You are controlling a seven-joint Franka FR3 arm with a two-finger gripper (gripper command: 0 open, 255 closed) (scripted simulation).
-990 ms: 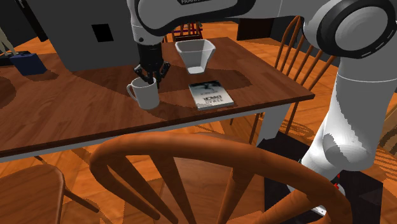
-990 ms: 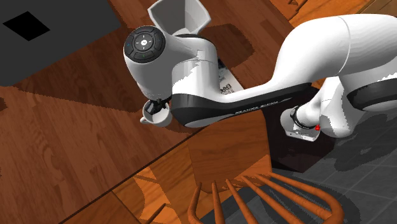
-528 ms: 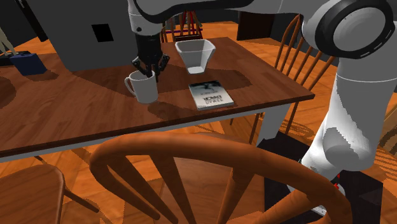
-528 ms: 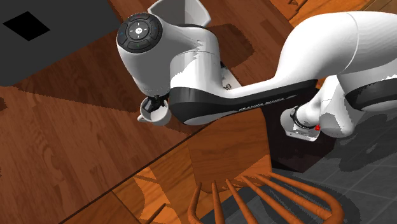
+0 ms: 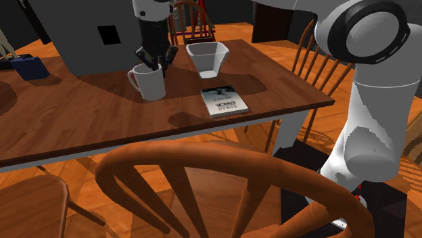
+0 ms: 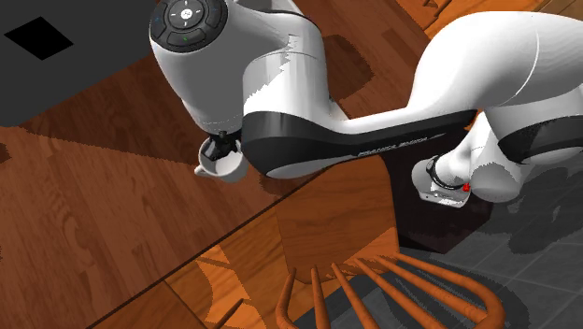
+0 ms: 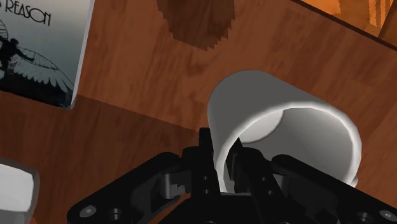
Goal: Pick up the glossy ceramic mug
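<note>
White mug: hanging upright directly beneath the fingers, which are pinching its rim wall; its base is apparently clearing the bench.

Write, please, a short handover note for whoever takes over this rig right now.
Gripper: shut on the white mug, clasping its rim wall; handle free.
Mug: upright in the air above the wooden table, its shadow lying apart on the wood; book and white bin nearby.
Done: grasp and lift-off.
Left: probably just a steady hold, clear of the bin.
</note>
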